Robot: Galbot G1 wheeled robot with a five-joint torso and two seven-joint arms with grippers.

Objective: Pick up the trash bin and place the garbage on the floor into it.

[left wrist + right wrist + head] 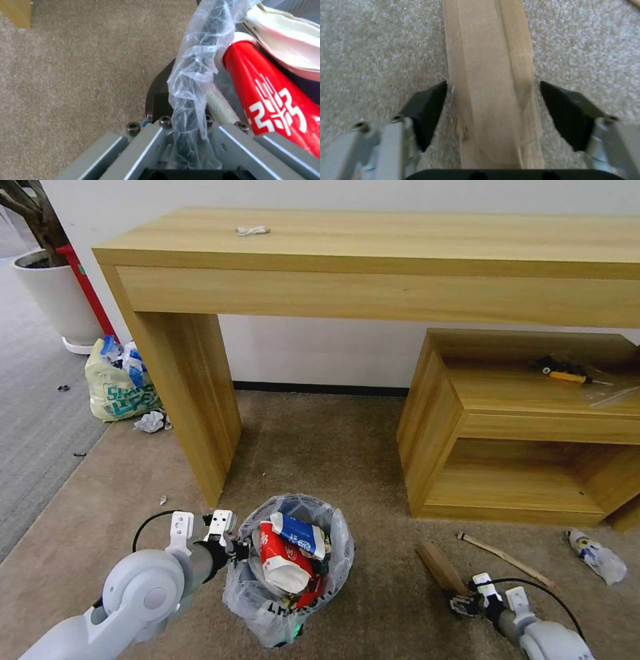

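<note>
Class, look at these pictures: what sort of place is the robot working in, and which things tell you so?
Probably an office or similar indoor room: a long wooden desk against a white wall, a low shelf unit beside it, and short-pile carpet underfoot.

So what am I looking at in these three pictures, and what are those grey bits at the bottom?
They are a robot's two arms. The wide picture comes from a camera on its head; the other two come from cameras on its wrists. The left gripper is shut on the rim of the trash bin, already full of litter such as a red wrapper. The right gripper has its jaws open either side of a cardboard piece lying on the floor. A wooden stick and a plastic bottle lie nearby.
</note>
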